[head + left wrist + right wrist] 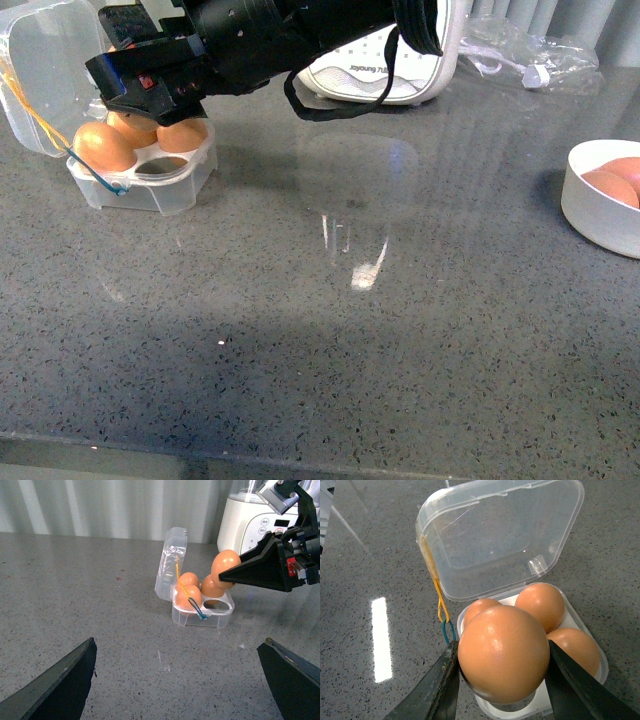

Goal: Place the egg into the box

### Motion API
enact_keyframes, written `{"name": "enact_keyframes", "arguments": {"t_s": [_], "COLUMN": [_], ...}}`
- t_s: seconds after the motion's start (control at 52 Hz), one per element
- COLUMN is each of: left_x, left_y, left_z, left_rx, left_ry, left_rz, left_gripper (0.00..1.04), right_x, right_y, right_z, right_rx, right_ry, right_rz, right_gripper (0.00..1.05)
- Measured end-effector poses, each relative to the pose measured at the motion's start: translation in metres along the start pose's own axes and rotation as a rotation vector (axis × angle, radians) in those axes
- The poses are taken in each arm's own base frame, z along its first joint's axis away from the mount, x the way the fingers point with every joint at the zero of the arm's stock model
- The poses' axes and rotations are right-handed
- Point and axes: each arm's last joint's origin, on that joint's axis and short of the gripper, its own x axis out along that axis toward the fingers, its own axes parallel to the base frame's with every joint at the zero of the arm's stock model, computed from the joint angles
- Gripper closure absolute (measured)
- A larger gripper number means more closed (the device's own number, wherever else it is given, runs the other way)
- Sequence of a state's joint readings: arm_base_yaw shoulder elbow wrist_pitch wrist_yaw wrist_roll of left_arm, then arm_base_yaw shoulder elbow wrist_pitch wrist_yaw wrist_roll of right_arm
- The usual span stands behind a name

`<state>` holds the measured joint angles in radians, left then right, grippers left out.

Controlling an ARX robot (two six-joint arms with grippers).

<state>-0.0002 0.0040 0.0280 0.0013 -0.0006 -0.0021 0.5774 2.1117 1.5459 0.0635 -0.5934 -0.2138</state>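
Right wrist view. My right fingers (436, 690) pinch a smooth orange-brown hen's egg (502, 652) across its widest girth, one black finger on each flank. They hold the egg in the air above the small clear plastic four-slot box (197, 620). The hinged clear lid (505, 535) stands open behind. Three matching eggs (540, 605) fill three cups. The fourth cup (216, 609), at the near corner, is empty and lies just below the held egg.

Left wrist view. My left fingers (65, 682) are spread and empty, low over the grey speckled worktop (350, 350) and well apart from the box.

Handling, as I judge it. The egg is light and rigid, but its shell is thin and brittle, and its smooth curve slips easily. The hold belongs on the broad middle, as here, with only enough pressure to stop it sliding. The seated eggs crowd the empty cup, so a knock of shell on shell is the main risk. I should release only once the cup bears the egg.
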Motion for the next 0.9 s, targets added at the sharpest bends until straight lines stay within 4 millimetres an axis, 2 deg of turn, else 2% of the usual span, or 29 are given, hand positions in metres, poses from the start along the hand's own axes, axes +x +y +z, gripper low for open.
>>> {"name": "enact_keyframes", "arguments": {"t_s": [0.308,0.596,0.904], "left_x": [0.0,0.0,0.0], "left_y": [0.0,0.0,0.0], "left_z": [0.0,0.0,0.0], "left_rx": [0.0,0.0,0.0], "left_ry": [0.0,0.0,0.0], "left_rz": [0.0,0.0,0.0], "left_gripper": [0.07,0.07,0.07], "right_x": [0.006,0.012,0.014], "right_y": [0.007,0.013,0.005], "right_z": [-0.014,-0.015,-0.025], "right_rx": [0.006,-0.013,-0.003], "right_ry": [0.036,0.048,0.073], "right_rz": [0.018,0.004,-0.053], "right_gripper": [0.63,0.63,0.63]}}
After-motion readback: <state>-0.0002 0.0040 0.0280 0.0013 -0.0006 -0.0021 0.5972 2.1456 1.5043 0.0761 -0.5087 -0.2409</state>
